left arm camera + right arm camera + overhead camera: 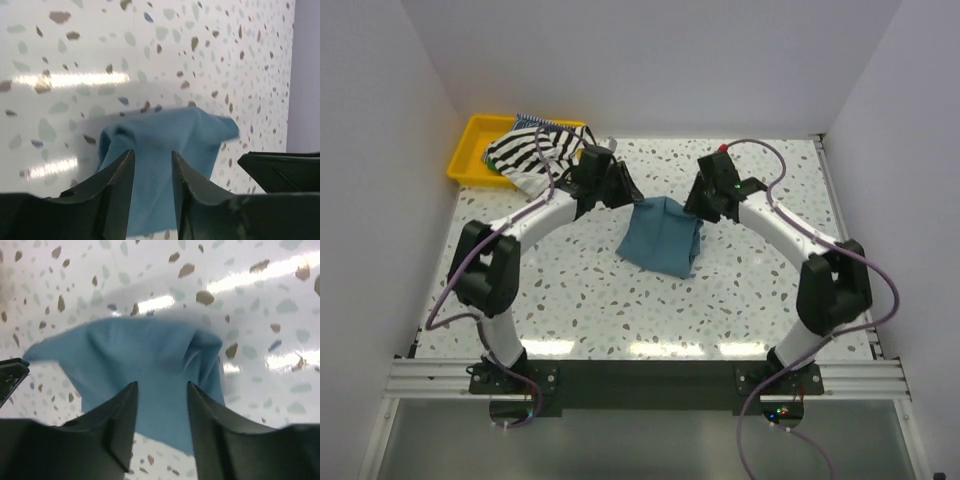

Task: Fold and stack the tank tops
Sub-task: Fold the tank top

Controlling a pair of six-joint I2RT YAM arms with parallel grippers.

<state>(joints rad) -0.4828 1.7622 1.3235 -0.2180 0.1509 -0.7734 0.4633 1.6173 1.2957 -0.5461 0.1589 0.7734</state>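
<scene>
Top external: teal top (660, 240) is being let go above table (620, 312); left end effector (152, 152) and right end effector (162, 385) are parted (nothing gripped).

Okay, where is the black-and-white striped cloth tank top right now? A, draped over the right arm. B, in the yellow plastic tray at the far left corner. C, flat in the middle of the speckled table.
B: the black-and-white striped cloth tank top lies bunched in the yellow plastic tray; only the teal-blue cloth top is mid-table.
</scene>
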